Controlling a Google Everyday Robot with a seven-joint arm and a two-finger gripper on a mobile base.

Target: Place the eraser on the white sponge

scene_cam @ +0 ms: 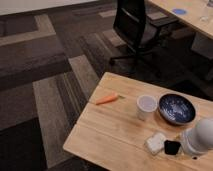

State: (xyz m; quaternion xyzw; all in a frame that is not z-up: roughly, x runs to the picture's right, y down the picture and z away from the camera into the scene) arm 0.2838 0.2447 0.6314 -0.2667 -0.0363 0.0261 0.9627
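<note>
The gripper (182,145), at the bench's (110,135) front edge, is closed, seemingly on the eraser (172,147). A shallow pinch could drop it beside the white sponge (155,143).

Pale wood tabletop (115,131); dark blue bowl (176,108); orange carrot (106,99). Black eraser (171,147), whitish sponge (155,143); pale grey pincer (179,148) at right edge.

Matt wooden table (107,132), glossy blue bowl (176,108).
</note>
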